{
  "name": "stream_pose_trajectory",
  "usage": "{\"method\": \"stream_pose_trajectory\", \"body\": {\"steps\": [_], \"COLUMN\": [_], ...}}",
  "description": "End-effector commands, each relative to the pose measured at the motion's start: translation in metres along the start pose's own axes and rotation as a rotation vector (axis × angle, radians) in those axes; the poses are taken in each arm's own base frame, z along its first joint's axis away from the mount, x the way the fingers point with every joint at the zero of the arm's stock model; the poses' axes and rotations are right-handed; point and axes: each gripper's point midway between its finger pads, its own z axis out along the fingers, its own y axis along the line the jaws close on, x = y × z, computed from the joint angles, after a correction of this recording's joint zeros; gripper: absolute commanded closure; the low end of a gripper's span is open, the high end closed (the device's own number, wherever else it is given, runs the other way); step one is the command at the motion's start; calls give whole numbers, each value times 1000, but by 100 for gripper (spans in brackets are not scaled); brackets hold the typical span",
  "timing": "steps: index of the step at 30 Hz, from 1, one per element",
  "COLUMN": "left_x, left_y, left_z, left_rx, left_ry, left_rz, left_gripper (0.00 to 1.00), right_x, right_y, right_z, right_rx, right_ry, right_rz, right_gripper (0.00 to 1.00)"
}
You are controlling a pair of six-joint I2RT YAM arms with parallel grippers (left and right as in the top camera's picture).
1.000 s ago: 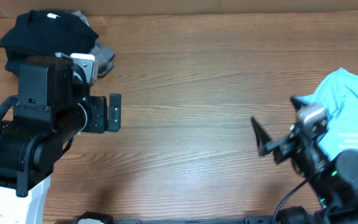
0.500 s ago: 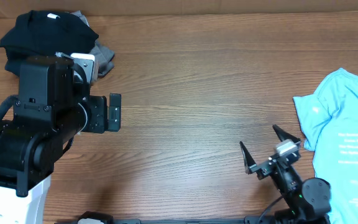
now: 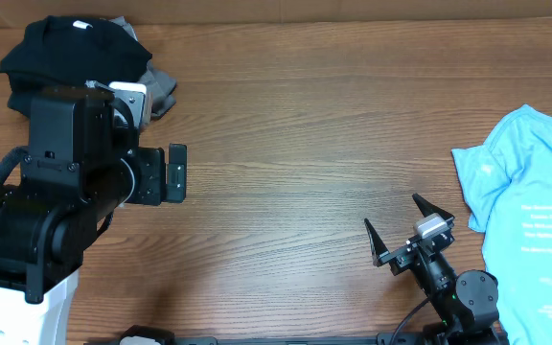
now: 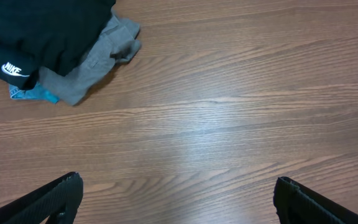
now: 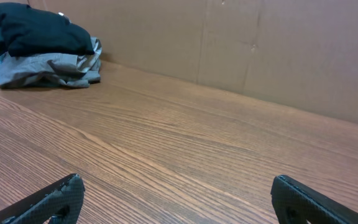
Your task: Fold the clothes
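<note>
Left gripper [image 4: 179, 202] and right gripper [image 3: 401, 225] both spread wide, holding nothing, over wooden table [image 3: 286, 115]. Light blue T-shirt [image 3: 535, 192] lies spread out at right edge of overhead frame. Upper left: black swoosh garment [image 3: 70, 48] on grey garment [image 3: 161, 91].

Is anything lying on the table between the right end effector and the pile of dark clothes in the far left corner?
No object lies on the table between the right end effector and the pile of clothes. Only the left arm stands close beside that path.
</note>
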Motion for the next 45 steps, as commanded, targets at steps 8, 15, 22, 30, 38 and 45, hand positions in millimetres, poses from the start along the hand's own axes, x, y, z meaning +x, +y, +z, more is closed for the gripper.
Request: {"method": "stream_pose_trajectory", "body": {"steps": [8, 15, 22, 30, 38, 45], "left_x": [-3, -2, -29, -16, 48, 95], "left_y": [0, 0, 8, 20, 30, 31], "left_z": [-2, -2, -9, 12, 43, 72], "left_rx": [-7, -7, -58, -15, -64, -68], "left_ry": [-14, -13, -224, -529, -678, -766], "left_rz": [-12, -12, 99, 71, 95, 97], "left_gripper": [0, 0, 0, 0, 0, 0], "right_x": [-4, -4, -4, -4, -4, -4], "right_y": [1, 1, 1, 1, 1, 1], "right_z": [-1, -1, -1, -1, -1, -1], "right_rx": [-6, -5, -6, -5, -5, -5], "right_ry": [-19, -19, -19, -19, -19, -18], "right_rz": [-6, -6, -6, -6, -6, -5], "right_gripper": [0, 0, 0, 0, 0, 0]}}
